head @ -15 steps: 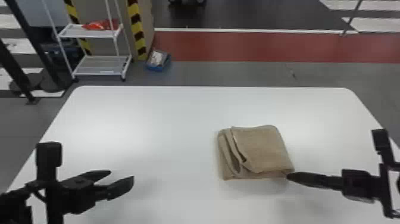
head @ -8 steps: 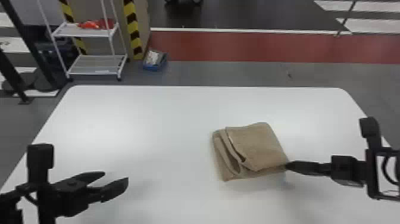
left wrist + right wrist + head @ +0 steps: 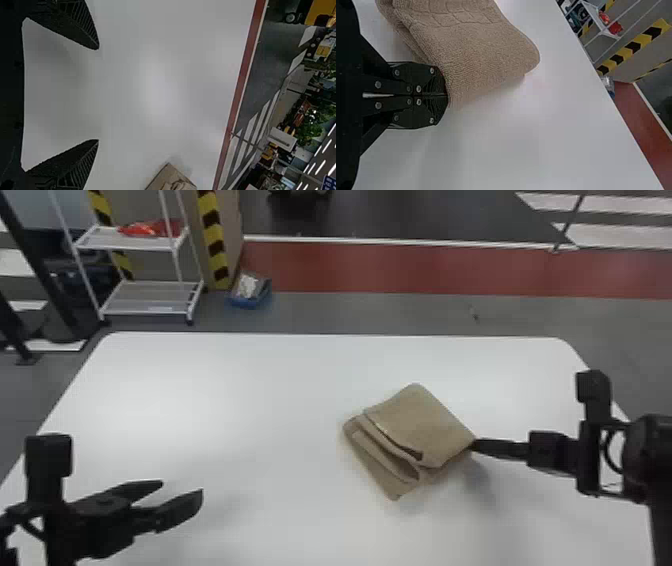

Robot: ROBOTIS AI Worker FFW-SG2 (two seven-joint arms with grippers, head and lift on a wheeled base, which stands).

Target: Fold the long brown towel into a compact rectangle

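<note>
Two grippers and one brown towel [image 3: 415, 420] at a single white table [image 3: 270, 400]. The towel lies folded in layers right of the table's middle, askew, with its stacked, looping folds facing left and near in the head view. Left gripper [image 3: 182, 487]: two fingers spread apart, above the near left part of the table, well apart from the towel. Right gripper [image 3: 474, 446]: two fingers closed together, tips touching the towel's right corner; whether cloth is pinched between them cannot be told. Beyond the table stand one white rack [image 3: 150, 297] with two shelves visible, red material [image 3: 150, 229] on the upper, and one blue box [image 3: 247, 301] on the floor. The right wrist view adds a woven band [image 3: 455, 16] on the towel; the left wrist view adds green foliage [image 3: 311, 126].
</note>
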